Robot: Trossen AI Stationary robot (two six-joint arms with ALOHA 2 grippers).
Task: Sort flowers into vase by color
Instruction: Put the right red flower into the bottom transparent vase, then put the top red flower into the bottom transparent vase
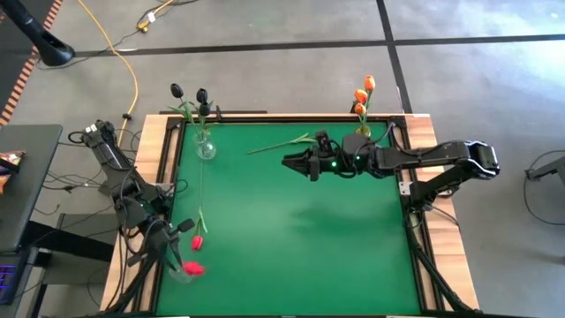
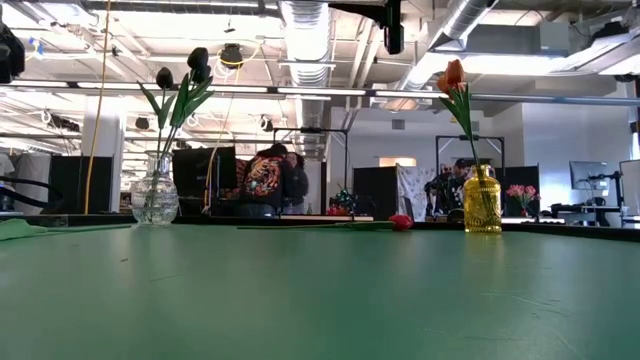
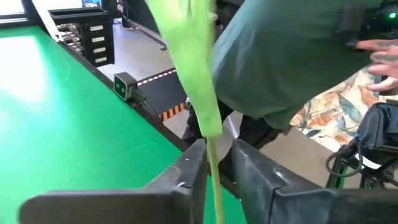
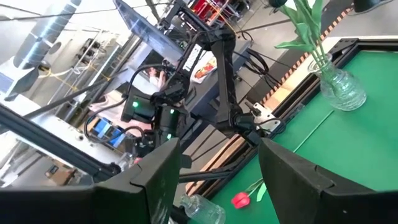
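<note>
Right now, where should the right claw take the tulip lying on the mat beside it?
Take the tulip on its bare mid-stem, coming straight down and closing across it. It lies flat on the mat, long and thin, so a sideways approach would probably just push it. The right claw is open nearby.

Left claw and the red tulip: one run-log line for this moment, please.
left claw: green stem between fingers | red tulip: at bottle | right claw: open, empty, mid-table
</note>
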